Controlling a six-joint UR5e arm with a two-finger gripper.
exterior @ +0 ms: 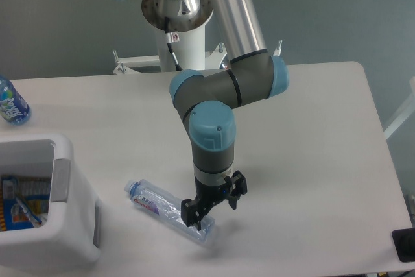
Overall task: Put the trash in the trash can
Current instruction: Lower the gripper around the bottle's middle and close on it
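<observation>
A crushed clear plastic bottle (pixel 165 207) with a pale blue cap and red-blue label lies on the white table, cap toward the left. My gripper (pixel 213 207) hangs over the bottle's right end with its fingers spread apart; one finger overlaps the bottle's base in the picture, the other stands to the right of it. The gripper is open and holds nothing. The white trash can (pixel 61 241) stands at the front left, with colourful wrappers showing inside it.
A blue-labelled water bottle (pixel 11 105) stands at the table's far left edge. The arm's base post (pixel 185 43) rises at the back of the table. A dark object (pixel 405 244) sits at the front right corner.
</observation>
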